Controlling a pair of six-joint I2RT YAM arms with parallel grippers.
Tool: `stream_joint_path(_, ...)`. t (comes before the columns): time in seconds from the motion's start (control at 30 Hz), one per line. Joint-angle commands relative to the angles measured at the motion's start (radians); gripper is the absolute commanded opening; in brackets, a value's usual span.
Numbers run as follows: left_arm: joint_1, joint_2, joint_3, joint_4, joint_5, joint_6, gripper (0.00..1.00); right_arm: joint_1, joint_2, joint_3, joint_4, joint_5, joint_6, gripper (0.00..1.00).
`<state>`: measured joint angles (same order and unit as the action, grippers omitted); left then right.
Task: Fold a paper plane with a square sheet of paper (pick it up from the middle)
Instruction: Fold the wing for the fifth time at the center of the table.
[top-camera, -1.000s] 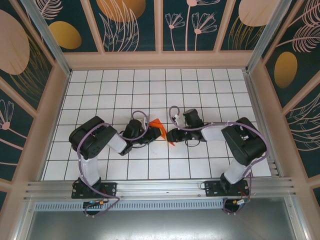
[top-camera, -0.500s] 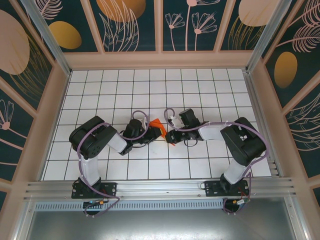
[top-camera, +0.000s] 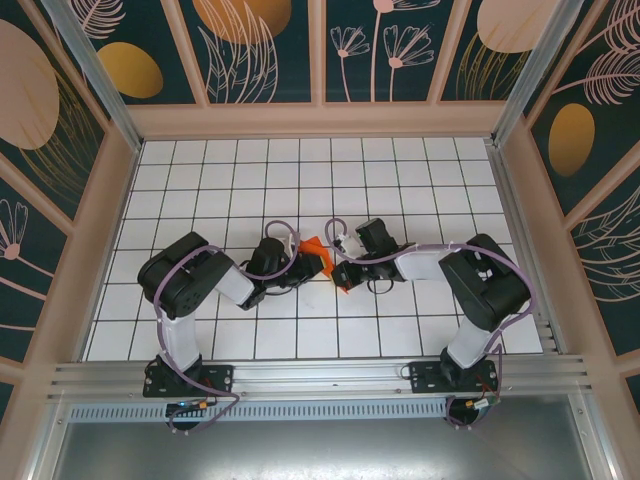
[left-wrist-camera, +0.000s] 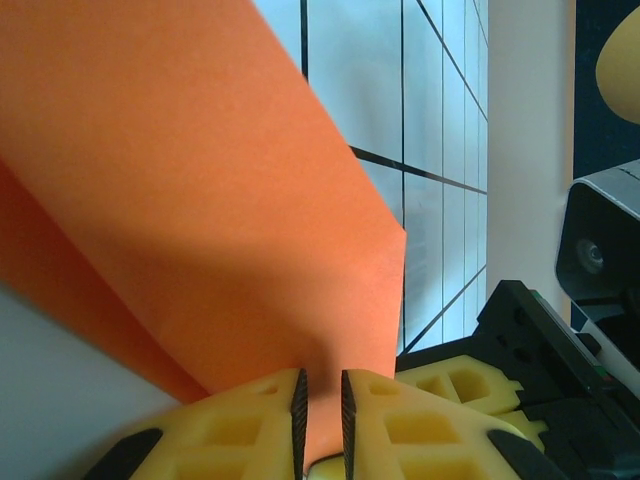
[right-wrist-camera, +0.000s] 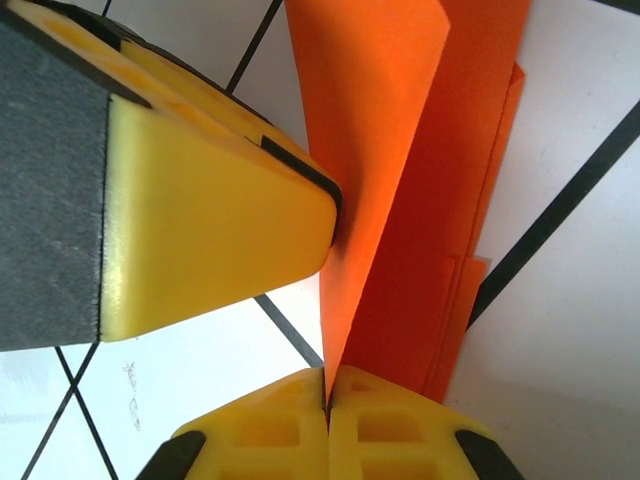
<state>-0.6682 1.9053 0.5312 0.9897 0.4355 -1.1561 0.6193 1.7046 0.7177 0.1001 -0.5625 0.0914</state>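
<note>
We see folded orange paper (top-camera: 316, 249) at middle of white grid table (top-camera: 200, 180), between both grippers. Left gripper (left-wrist-camera: 320, 400): jaws narrow, slightly open at paper's edge. Right gripper (right-wrist-camera: 327, 385): jaws pressed tight together, paper's fold caught in seam. Layered folds run past right fingertips.

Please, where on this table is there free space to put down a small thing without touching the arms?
Free: the far tile rows of the table, between the back wall and the arms. Crowded: the centre, where the left gripper and the right gripper are both at the orange paper.
</note>
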Motion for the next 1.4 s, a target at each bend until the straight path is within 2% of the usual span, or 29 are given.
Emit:
stream_joint_path(0.0, -0.005, -0.035, -0.011, -0.020, -0.003, 0.044, 0.22, -0.014, 0.026, -0.008, 0.037, -0.095, 0.036, 0.02)
stream_joint_path(0.17, -0.005, -0.042, -0.024, 0.032, 0.024, 0.046, 0.23, -0.049, 0.055, -0.011, 0.084, -0.198, 0.083, 0.01)
stream_joint_path(0.47, -0.005, 0.008, -0.015, 0.034, 0.028, 0.027, 0.23, -0.064, 0.089, 0.000, 0.081, -0.245, 0.102, 0.02)
stream_joint_path(0.83, -0.004, 0.018, 0.013, -0.136, -0.022, 0.052, 0.20, -0.066, 0.128, 0.029, 0.039, -0.216, 0.118, 0.04)
stream_joint_path(1.03, -0.005, 0.021, 0.033, -0.246, -0.073, 0.056, 0.18, -0.067, 0.060, 0.008, 0.032, -0.196, 0.131, 0.17)
stream_joint_path(1.37, -0.005, 0.037, 0.040, -0.301, -0.108, 0.036, 0.16, -0.066, 0.001, -0.043, 0.001, -0.167, 0.110, 0.17)
